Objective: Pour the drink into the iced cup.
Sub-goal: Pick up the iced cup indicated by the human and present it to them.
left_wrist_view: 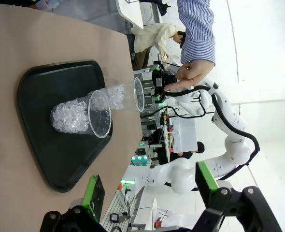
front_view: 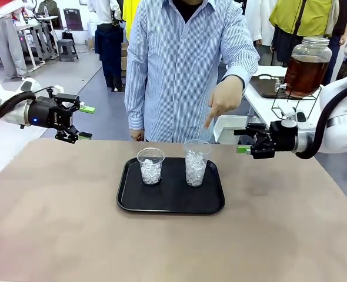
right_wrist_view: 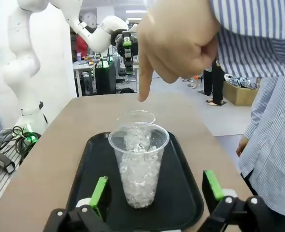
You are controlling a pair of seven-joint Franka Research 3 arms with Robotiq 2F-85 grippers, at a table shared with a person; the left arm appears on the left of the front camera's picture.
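Two clear plastic cups of ice stand on a black tray (front_view: 170, 202): a shorter-filled left cup (front_view: 150, 166) and a fuller right cup (front_view: 196, 163). A person's hand (front_view: 223, 100) points down at the right cup. The amber drink (front_view: 304, 73) fills a glass jar on a wire stand at the far right. My left gripper (front_view: 86, 122) hovers open, left of the tray. My right gripper (front_view: 243, 140) is open, just right of the fuller cup (right_wrist_view: 139, 164), which sits between its fingers (right_wrist_view: 100, 191) in the right wrist view. The left wrist view shows both cups (left_wrist_view: 79, 116) beyond its open gripper (left_wrist_view: 149, 186).
The jar stands on a white side table (front_view: 262, 108) behind my right arm, next to a dark board. The person in a striped shirt (front_view: 179, 64) stands at the table's far edge. Brown tabletop (front_view: 56, 223) lies bare around the tray.
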